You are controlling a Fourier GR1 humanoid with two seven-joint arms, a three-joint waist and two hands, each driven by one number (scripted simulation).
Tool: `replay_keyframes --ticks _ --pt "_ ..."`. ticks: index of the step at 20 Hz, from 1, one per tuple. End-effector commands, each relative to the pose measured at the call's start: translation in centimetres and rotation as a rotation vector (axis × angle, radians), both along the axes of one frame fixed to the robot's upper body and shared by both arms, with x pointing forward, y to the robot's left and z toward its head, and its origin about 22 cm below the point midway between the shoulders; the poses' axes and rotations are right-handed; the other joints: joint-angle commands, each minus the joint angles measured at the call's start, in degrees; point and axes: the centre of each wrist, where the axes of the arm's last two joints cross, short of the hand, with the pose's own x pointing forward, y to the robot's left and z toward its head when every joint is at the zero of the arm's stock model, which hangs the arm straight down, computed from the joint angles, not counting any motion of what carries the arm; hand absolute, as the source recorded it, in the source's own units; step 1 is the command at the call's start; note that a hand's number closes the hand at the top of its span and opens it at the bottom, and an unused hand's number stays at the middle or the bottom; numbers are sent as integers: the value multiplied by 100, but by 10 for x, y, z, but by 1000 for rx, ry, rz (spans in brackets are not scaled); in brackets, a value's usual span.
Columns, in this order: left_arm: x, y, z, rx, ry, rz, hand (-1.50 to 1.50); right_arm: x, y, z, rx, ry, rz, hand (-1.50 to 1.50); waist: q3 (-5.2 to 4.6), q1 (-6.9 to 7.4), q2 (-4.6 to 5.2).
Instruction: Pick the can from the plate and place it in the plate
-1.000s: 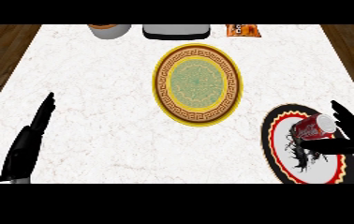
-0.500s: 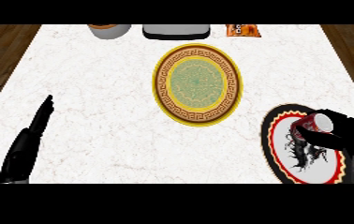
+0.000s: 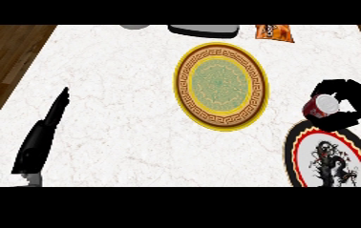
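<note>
Left hand (image 3: 44, 135) rests released, fingers straight, at the surface's (image 3: 120, 88) left. Yellow plate (image 3: 221, 85) sits centre. Right hand (image 3: 340, 106) grasps the red can (image 3: 321, 106), held above the black plate's (image 3: 323, 156) upper edge, right of the yellow plate.

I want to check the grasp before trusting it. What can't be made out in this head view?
- Can: its lower body is hidden by the right hand curled round it.
- Black dragon plate: cut off by the right and lower edges.
- Orange bag and grey object: cut by the top band.
- Left hand: seen edge-on, palm hidden.
</note>
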Motion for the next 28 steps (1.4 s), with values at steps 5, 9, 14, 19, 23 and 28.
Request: replay_keyframes --ticks 5,9,14,19,23,28 --pt "14 -10 7 -11 -11 -53 0 40 -21 64 -252 -208 261 150 37 165 82" --pt "20 -6 17 2 -24 -11 0 53 -26 62 -211 -384 313 150 41 -2 30" --pt "14 -3 2 -10 -7 13 0 72 -29 88 -154 -634 385 150 19 -158 -19" --pt "18 -2 8 8 3 18 0 91 -19 103 60 -754 583 150 9 -264 -59" --pt "9 2 6 12 23 42 0 109 -1 105 149 -701 702 150 -3 -369 -111" --pt "-18 9 -1 -6 47 63 0 128 41 109 207 -669 803 150 -11 -506 -172"
